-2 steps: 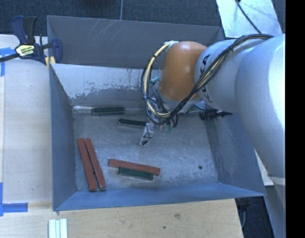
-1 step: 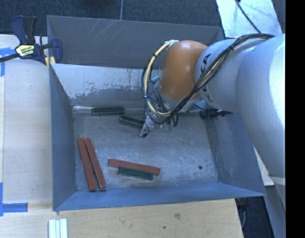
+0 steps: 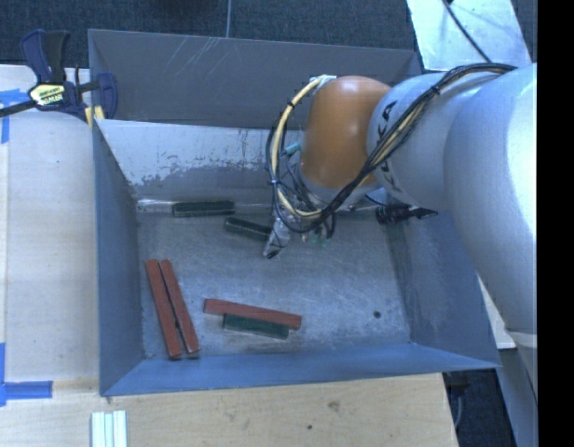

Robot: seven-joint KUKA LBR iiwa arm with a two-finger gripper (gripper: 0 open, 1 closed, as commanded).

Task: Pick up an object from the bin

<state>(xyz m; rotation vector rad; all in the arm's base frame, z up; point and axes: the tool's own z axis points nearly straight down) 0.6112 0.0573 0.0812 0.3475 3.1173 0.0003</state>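
The claw [image 3: 275,242], apart or together I cannot tell, hangs at the right end of a short dark green stick [image 3: 246,225] near the bin's [image 3: 116,250] back wall, so closing off-centre could flick it away.

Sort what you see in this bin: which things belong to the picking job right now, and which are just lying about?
In the job: the gripper, low in the bin; the dark bar nearest its tip, probably the one to pick.

Lying about: the back green bar by the far wall; the two red-brown bars side by side on the left; the front red-brown bar and the front green bar beside it.
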